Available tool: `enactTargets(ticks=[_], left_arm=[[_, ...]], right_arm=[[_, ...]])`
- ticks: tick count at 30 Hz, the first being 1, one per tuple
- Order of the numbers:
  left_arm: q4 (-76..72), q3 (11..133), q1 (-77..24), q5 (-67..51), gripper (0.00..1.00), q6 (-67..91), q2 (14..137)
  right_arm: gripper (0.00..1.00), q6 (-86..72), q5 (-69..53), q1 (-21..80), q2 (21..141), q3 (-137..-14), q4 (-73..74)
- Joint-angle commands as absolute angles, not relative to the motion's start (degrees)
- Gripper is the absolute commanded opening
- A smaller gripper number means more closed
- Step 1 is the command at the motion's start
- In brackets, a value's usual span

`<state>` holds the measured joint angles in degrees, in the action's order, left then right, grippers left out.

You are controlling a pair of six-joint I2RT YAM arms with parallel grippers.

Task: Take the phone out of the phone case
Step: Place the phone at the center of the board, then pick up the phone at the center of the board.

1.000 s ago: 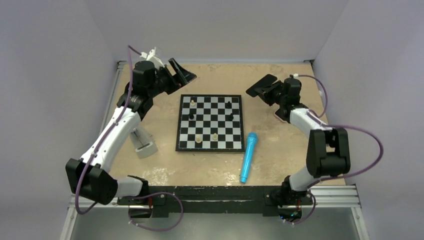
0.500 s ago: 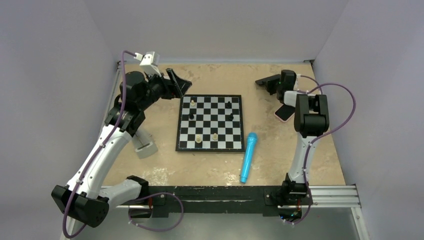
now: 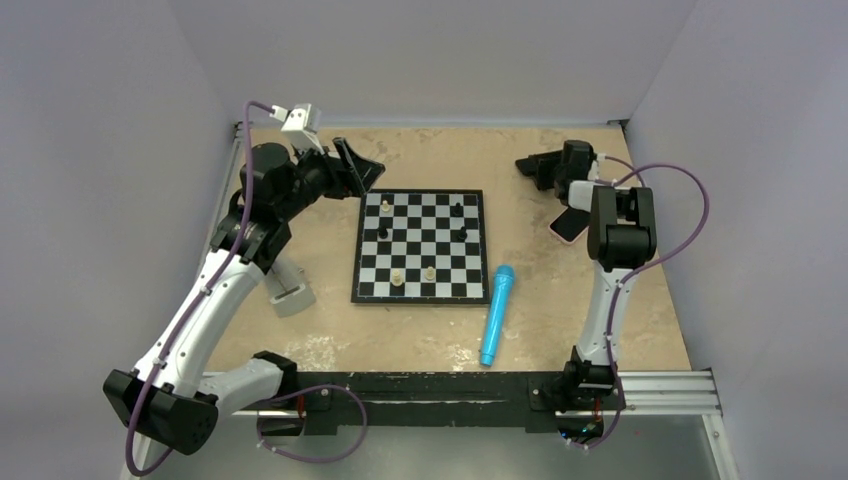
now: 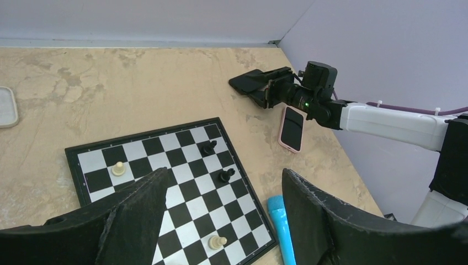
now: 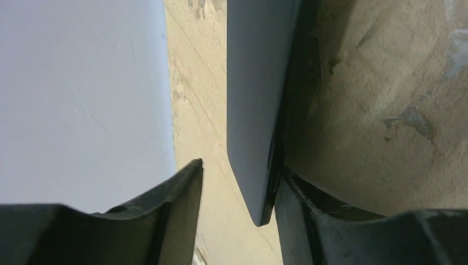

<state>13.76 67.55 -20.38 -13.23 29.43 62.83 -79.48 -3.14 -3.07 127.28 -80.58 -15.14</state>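
Note:
A dark flat phone (image 4: 249,81) is at the far right of the table, low over it, between the jaws of my right gripper (image 3: 536,167). In the right wrist view the phone (image 5: 251,83) leans on the right finger, with a clear gap to the left finger, so this gripper is open. A pink case (image 3: 568,225) with a dark face lies flat on the table just nearer than that gripper. My left gripper (image 3: 365,165) hangs open and empty above the chessboard's far left corner.
A chessboard (image 3: 420,290) with several pieces fills the middle. A blue toy microphone (image 3: 496,313) lies by its right front corner. A grey block (image 3: 288,292) sits at the left, and a pale flat thing (image 4: 5,107) at the back. Walls close in on three sides.
My right arm has come down and its gripper has shifted right. Its jaws, shut on the phone before, now stand apart. The left arm drew back slightly to the left.

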Motion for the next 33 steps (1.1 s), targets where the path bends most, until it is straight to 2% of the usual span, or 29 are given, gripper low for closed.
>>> enactTargets(ticks=[1, 2, 4, 8, 11, 16, 23, 26, 33], left_arm=[[9.41, 65.96, -20.54, -14.72, 0.77, 29.72, 62.65], [9.14, 65.86, -20.56, -15.09, 0.77, 29.90, 62.76], [8.97, 65.98, -20.52, -15.58, 0.77, 29.95, 62.90], [8.91, 66.09, -20.48, -16.16, 0.77, 30.26, 62.53], [8.80, 66.01, -20.55, -16.35, 0.77, 30.31, 62.42], [8.54, 66.01, -20.57, -16.90, 0.77, 30.50, 62.84], [8.48, 66.56, -20.50, -19.69, 0.83, 32.09, 64.75], [8.45, 66.88, -20.52, -20.82, 0.90, 32.42, 65.34], [9.06, 67.10, -20.57, -20.12, 0.91, 31.48, 65.49]], right_arm=[[0.55, -74.55, -6.47, -3.02, 121.97, -77.74, -17.77], [0.65, -73.48, -7.16, -3.01, 120.21, -75.88, -18.76], [0.71, -71.99, -10.35, -3.05, 116.86, -69.09, -21.39], [0.74, -65.96, -15.01, -3.41, 108.81, -60.96, -21.80], [0.74, -55.42, -14.30, -3.51, 102.36, -59.16, -15.46], [0.77, -37.18, -0.48, -3.91, 95.30, -63.00, 6.06], [0.89, -34.66, 13.01, -5.03, 97.38, -70.12, 24.17], [0.91, -36.03, 15.30, -6.52, 98.37, -71.49, 26.21], [0.92, -34.85, 13.31, -10.12, 103.99, -74.69, 28.40]])
